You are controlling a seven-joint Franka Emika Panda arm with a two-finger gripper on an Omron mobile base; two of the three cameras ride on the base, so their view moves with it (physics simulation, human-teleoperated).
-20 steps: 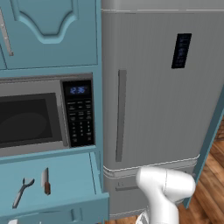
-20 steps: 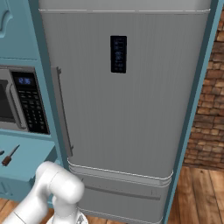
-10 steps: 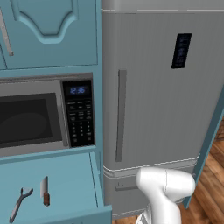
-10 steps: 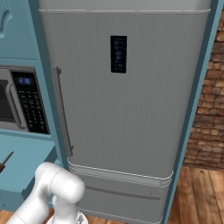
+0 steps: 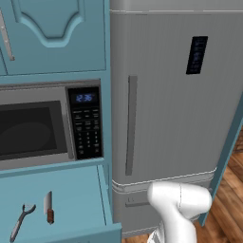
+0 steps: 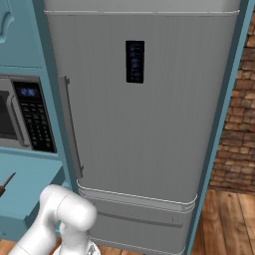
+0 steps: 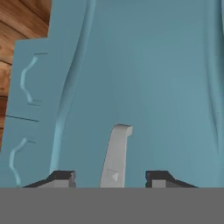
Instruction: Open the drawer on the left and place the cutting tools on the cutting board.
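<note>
- The drawer (image 5: 57, 209) stands pulled out under the microwave (image 5: 47, 126), just left of the fridge (image 5: 175, 118); its floor and both tools lie open to view from the left base camera.
- In the hand view the hand (image 7: 111, 177) faces the drawer front, its tips standing apart on either side of the silver handle (image 7: 116, 155) with clear gaps; it is not clamped on the bar.
- Judgement: the opening step looks done or nearly so, and letting go of the handle is the step in hand. To do it well, widen the tips fully before backing off, and draw straight back along the bar's outward direction so neither tip catches the bar or nudges the drawer shut.
- After that, lift clear above the drawer front before reaching in, as its front edge sits between the hand and the tools.
- The knife (image 5: 48, 207) lies flat on the drawer floor, long axis running front to back: silver blade toward the microwave, brown handle toward the drawer front.
- The grey tool (image 5: 20, 221) lies just left of the knife, apart from it, slanted: forked head toward the back and right, shaft trailing to the front left.
- In the right base view a dark tip of a tool (image 6: 6, 183) shows at the left edge.
- A grasp across each tool's narrow width, at mid-length, would suit.
</note>
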